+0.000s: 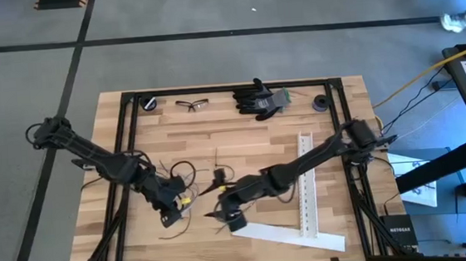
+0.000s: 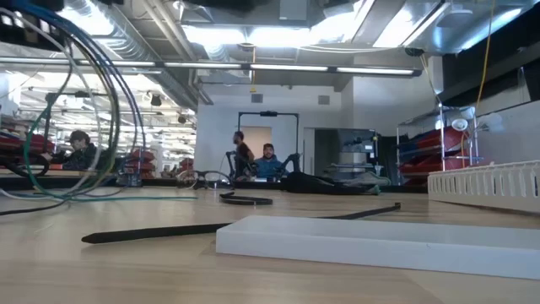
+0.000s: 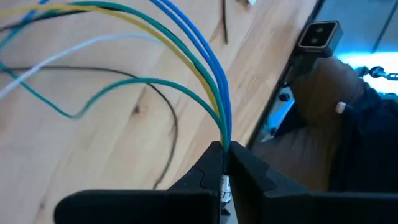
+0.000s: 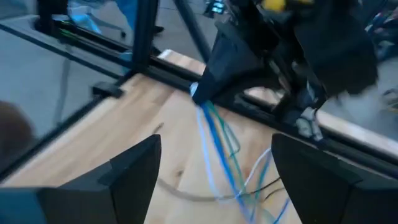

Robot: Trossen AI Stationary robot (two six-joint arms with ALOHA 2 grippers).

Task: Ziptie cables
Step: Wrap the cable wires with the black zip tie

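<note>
Cables (image 3: 205,68) in left hand (image 3: 225,163)

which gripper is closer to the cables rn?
Left. The left gripper is shut on the cables, pinching one end of the bundle. The right gripper is open, facing the wires from close by, not touching them.

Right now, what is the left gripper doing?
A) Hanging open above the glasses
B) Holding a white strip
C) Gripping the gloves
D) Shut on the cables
D: in the left wrist view the left gripper has its jaws pinched shut on the ends of the cables, which fan out over the table.
</note>
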